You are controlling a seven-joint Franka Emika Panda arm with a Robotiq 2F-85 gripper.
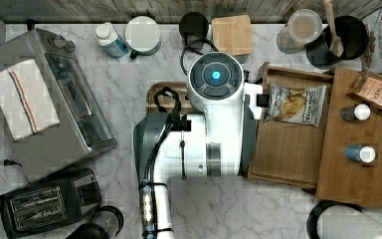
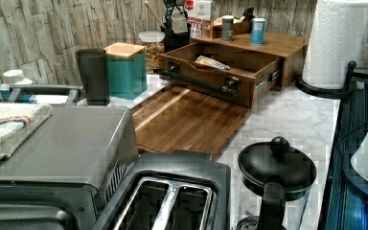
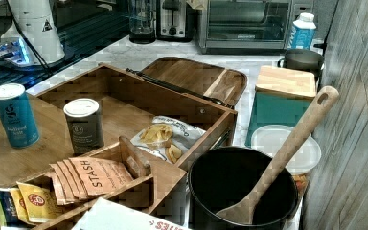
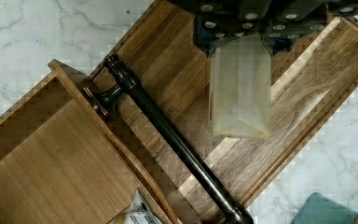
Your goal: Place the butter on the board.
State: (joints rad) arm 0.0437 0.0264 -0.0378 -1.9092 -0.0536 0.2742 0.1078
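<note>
Marble counter, board [image 4: 303,88] beneath, pincer [image 4: 240,39] clamping butter [image 4: 240,88] — pointing away

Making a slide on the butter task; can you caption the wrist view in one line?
Gripper holds the butter above the board, beside the open drawer's black bar handle.

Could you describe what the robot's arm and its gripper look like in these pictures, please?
In the top view the arm is white with grey joint sections; its round cap bears a dark grey ring of buttons around a glowing blue light. Black cables run along it, strapped on near the top view's bottom edge. In the wrist view the gripper is black, with small silver screws above its fingers.
</note>
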